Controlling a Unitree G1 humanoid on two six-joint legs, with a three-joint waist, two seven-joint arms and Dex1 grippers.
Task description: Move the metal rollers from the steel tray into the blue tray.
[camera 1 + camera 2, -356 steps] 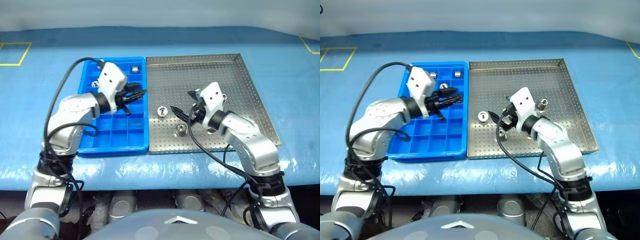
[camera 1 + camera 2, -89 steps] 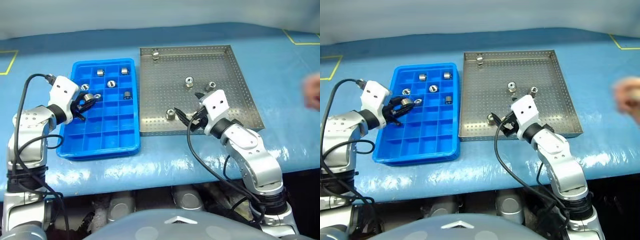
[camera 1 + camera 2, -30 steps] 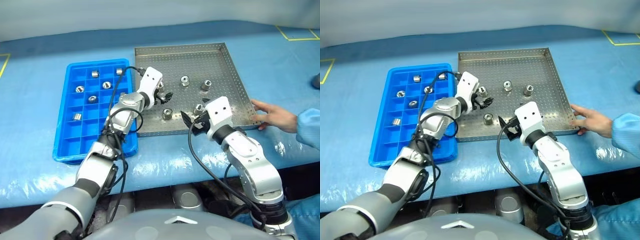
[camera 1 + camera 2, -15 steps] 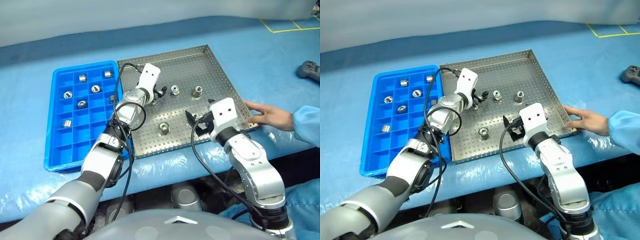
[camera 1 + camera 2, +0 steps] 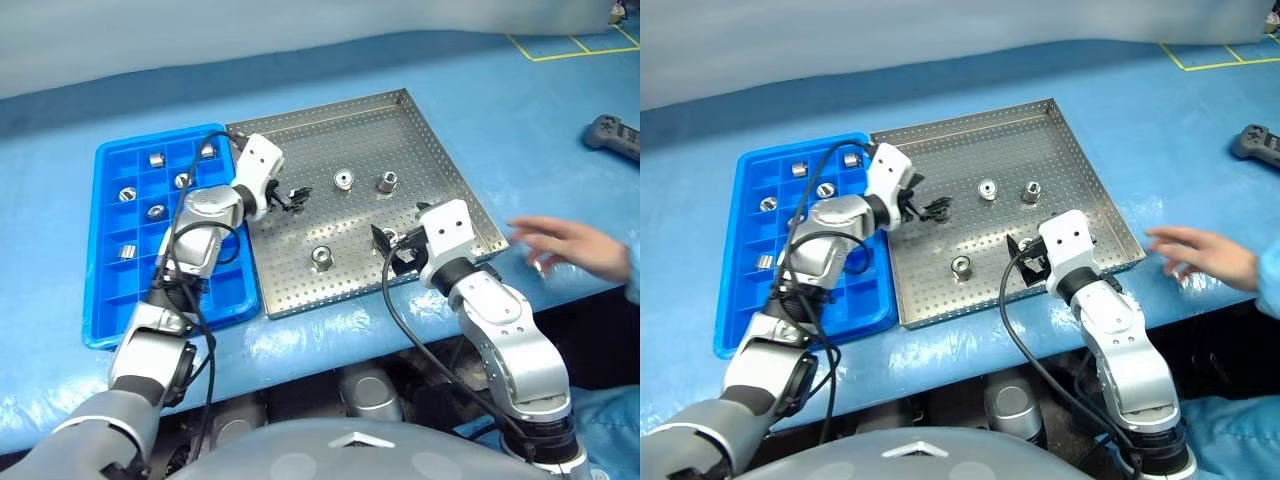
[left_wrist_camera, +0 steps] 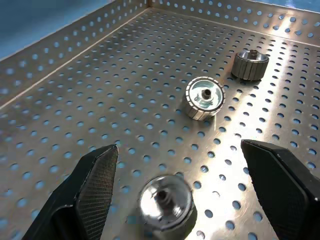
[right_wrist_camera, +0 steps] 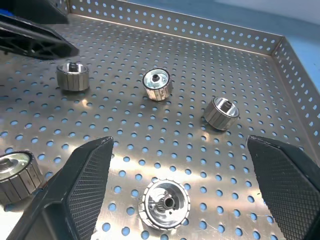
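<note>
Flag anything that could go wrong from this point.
1. A person's hand rests on the table close beside the steel tray, near the right gripper. An arm swing could strike it.
2. Both grippers stand open, holding nothing. The rollers are small, and one lies tilted, so a pinch may slip and send it rolling.
3. The left gripper hangs near the blue tray rim and could clip it.

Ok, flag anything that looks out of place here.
A person's hand is over the table just right of the steel tray, inside the robot's working area. Nothing else stands out.
</note>
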